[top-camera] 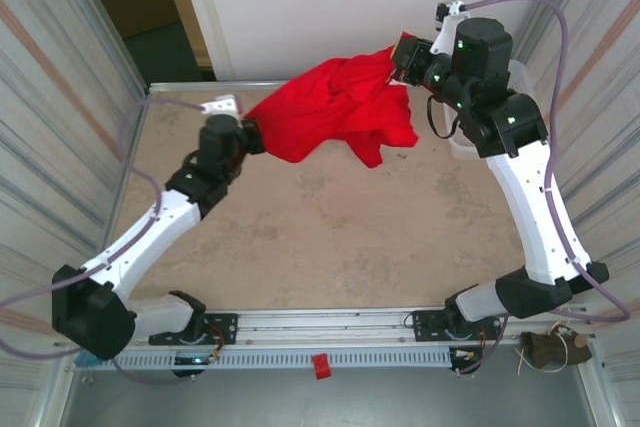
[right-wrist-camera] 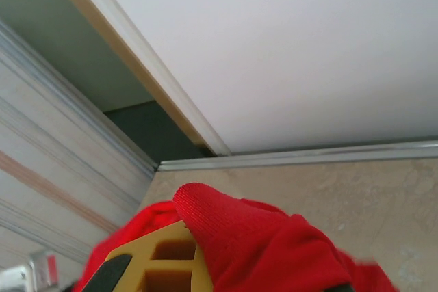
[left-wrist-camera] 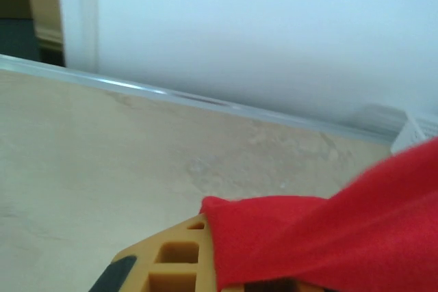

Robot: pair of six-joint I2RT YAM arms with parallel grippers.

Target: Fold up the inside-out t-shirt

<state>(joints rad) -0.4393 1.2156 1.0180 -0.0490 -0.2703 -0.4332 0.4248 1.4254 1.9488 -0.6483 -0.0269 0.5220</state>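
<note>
Hanging bunched over the far surface [top-camera: 330,227], the t-shirt [top-camera: 335,107] spans left tool [top-camera: 257,136] and right tool [top-camera: 399,65], both clamped on its edges. Light, limp cloth likely sags; grip hems or shoulders.

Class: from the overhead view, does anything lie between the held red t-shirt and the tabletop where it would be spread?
Nothing visible does. The left gripper and right gripper are both shut on the t-shirt, and the tabletop beneath it looks bare. The white basket sits aside, under the right arm.
</note>
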